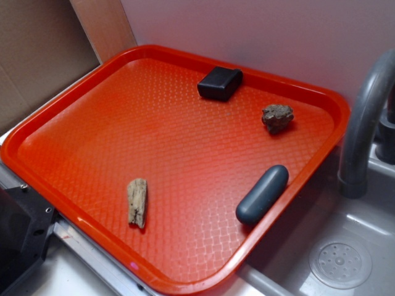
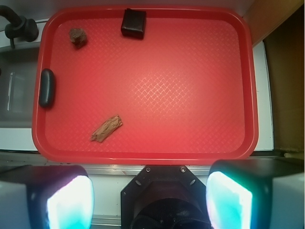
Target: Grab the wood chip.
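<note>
The wood chip [image 1: 137,201] is a pale tan sliver lying flat near the front left of the red tray [image 1: 74,105]. In the wrist view the wood chip [image 2: 106,128] lies in the lower left of the tray [image 2: 248,95]. My gripper [image 2: 148,200] is open and empty, high above the tray's near edge, with its two glowing pads [image 2: 71,202] wide apart at the bottom of the view. The gripper does not show in the exterior view.
A lumpy brown rock [image 1: 277,118] [image 2: 78,36], a black block [image 1: 220,82] [image 2: 133,22] and a dark grey capsule [image 1: 262,194] [image 2: 46,87] also lie on the tray. A grey sink with a faucet [image 1: 361,123] and drain [image 1: 340,263] is beside the tray.
</note>
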